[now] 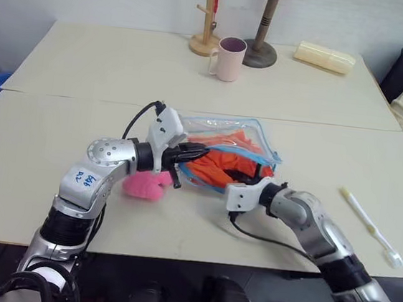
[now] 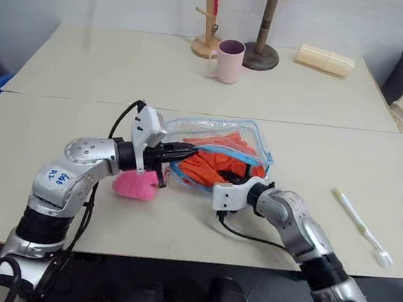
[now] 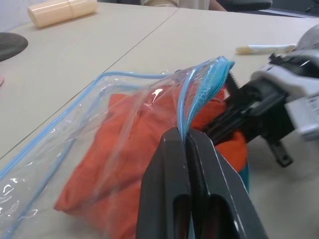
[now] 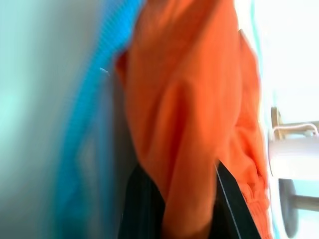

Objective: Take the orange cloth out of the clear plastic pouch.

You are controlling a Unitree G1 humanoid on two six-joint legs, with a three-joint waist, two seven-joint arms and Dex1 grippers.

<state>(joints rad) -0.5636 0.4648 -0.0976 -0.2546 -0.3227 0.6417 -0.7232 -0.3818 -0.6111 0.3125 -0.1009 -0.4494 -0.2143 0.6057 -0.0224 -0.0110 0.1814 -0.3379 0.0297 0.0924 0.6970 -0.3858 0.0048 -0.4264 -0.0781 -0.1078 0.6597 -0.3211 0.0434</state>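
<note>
Orange cloth (image 4: 189, 124) is clamped by the right gripper (image 4: 187, 199) inside the clear plastic pouch (image 1: 211, 127), whose blue edge is pinched by the left gripper (image 3: 187, 144); a steady outward pull is needed.

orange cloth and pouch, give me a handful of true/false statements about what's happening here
1. The left gripper is shut on the blue zipper edge of the clear plastic pouch. True.
2. The orange cloth lies fully outside the pouch on the table. False: most of it is inside the pouch.
3. The right gripper is shut on a fold of the orange cloth. True.
4. The pink plush is inside the pouch. False: it lies on the table beside the pouch, under the left arm.
5. The toothbrush lies against the pouch. False: it lies well apart, on the robot's right.
</note>
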